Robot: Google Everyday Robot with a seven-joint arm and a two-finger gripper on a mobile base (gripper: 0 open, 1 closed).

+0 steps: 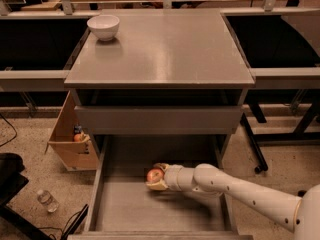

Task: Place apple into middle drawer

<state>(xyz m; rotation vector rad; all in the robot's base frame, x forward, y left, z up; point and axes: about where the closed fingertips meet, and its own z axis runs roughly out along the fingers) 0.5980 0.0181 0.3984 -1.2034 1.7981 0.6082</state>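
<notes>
The middle drawer (125,211) is pulled out wide below the grey cabinet, its flat grey floor showing. My gripper (155,177) reaches in from the right on a white arm and is opening around the apple (154,175), a small red-orange fruit between the fingers just above the drawer floor, near the drawer's back middle. Whether the apple touches the floor I cannot tell.
A white bowl (103,26) stands at the back left of the cabinet top (165,54). The upper drawer's front panel (157,119) is closed. A cardboard box (70,139) sits left of the cabinet, a plastic bottle (47,200) lies on the floor.
</notes>
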